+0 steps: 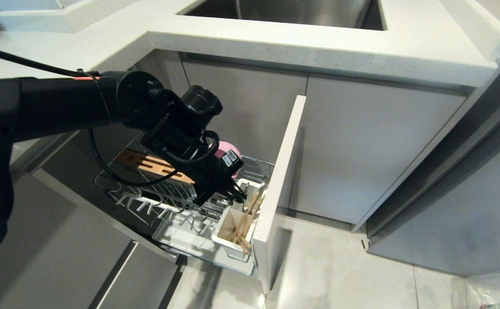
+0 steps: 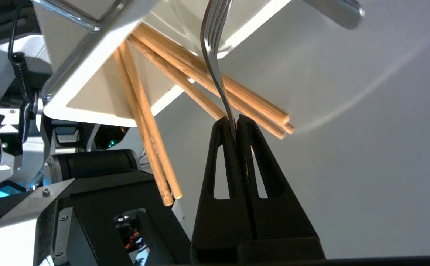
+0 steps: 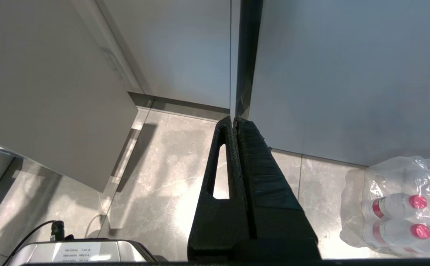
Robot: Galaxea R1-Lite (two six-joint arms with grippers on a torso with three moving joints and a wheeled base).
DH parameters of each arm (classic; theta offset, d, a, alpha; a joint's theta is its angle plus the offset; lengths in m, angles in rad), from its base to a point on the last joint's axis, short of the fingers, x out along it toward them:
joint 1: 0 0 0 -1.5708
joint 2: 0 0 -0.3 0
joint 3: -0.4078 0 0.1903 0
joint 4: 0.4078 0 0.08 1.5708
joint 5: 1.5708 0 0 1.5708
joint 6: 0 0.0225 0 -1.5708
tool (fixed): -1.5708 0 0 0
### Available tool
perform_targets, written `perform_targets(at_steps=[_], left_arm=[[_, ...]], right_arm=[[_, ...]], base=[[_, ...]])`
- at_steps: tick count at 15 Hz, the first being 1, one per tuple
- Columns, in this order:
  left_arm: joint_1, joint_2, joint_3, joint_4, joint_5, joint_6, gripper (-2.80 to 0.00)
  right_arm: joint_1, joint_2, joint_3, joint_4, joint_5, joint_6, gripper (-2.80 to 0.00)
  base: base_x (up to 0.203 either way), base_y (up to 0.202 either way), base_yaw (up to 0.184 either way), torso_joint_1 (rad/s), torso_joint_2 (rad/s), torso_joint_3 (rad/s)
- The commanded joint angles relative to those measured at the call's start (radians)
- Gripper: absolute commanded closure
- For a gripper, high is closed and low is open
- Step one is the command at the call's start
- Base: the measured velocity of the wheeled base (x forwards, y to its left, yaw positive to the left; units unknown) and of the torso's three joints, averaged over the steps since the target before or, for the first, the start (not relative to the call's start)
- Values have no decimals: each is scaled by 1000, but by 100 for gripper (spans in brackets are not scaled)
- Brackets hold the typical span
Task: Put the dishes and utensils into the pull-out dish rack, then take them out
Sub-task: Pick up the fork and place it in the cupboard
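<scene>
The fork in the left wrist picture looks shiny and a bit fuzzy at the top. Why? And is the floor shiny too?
Left wrist view: the fork, pinched in the shut left gripper, catches light along its metal; its tines sit at the frame's edge and look soft. Right wrist view: the floor shows a bright glare patch beside the shut right gripper. Head view: the floor tiles reflect pale light too.

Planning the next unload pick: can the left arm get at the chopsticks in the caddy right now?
Probably not yet. The left gripper is shut on the fork, so it is occupied. The chopsticks themselves stick out of the white caddy uncovered, right beside it.
</scene>
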Motion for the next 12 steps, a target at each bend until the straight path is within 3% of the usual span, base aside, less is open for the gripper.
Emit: perform_targets(at_steps=[1, 6, 12], left_arm=[[-1, 1, -1, 17, -2, -9, 0], [-21, -73, -1, 55, 1, -14, 0], [-20, -35, -1, 74, -1, -10, 0]], right_arm=[[0, 0, 2, 0, 0, -1, 0], [0, 0, 2, 0, 0, 1, 0], [0, 0, 2, 0, 0, 0, 0]], base=[[0, 0, 0, 0, 0, 0], [0, 0, 0, 0, 0, 0], [0, 0, 0, 0, 0, 0]])
